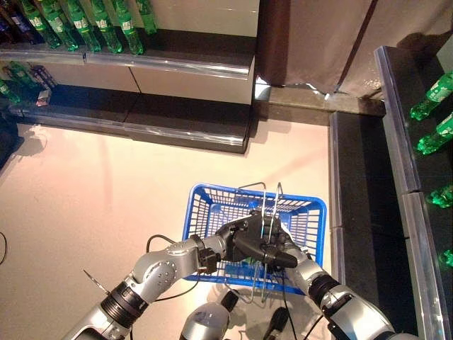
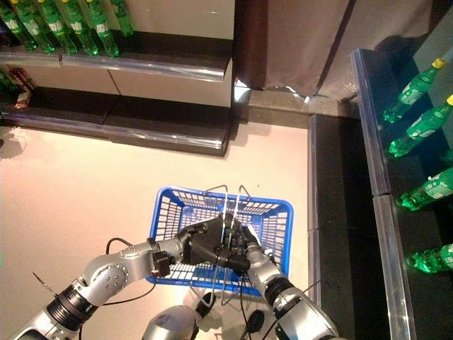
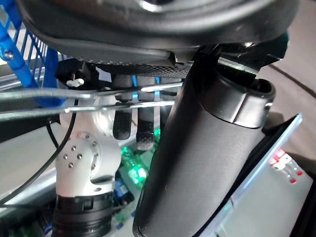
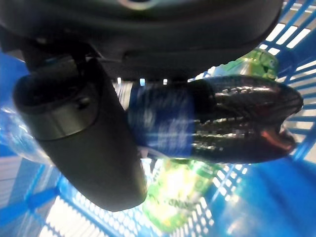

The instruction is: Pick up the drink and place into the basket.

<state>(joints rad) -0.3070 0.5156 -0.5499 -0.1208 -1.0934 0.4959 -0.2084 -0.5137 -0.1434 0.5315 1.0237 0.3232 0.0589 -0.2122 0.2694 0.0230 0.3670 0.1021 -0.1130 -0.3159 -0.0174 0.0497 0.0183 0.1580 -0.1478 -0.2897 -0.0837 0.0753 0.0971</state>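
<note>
Where the two hands meet: over the middle of the blue basket [image 1: 205, 190], the left hand [image 1: 244, 241] lying above the right.
Left hand: its fingers look hooked over the wire handles [image 1: 263, 195], which stand up through it; it holds nothing else.
Right hand: the right hand [image 4: 89, 143] reaches down inside the basket; in its own wrist view the thumb and fingers curl loosely round the drink.
Drink: the dark bottle [image 4: 177, 197] is already within the basket's blue mesh walls, near the middle, tilted and low. Whether it rests on the bottom cannot be told.
Step in hand: judged from this, the placing itself, with the pick-up done and the release not yet made.
Next move: it likely calls for lowering until the bottle is borne by the basket's bottom, then spreading the fingers and lifting clear between the handles without snagging the wires.
Risk: a bottle let go while tilted may roll against the mesh.
Beyond the basket: pale floor [image 1: 92, 198], then dark shelves with rows of green bottles [image 1: 78, 25], and more on the right-hand shelf [image 2: 414, 88].
</note>
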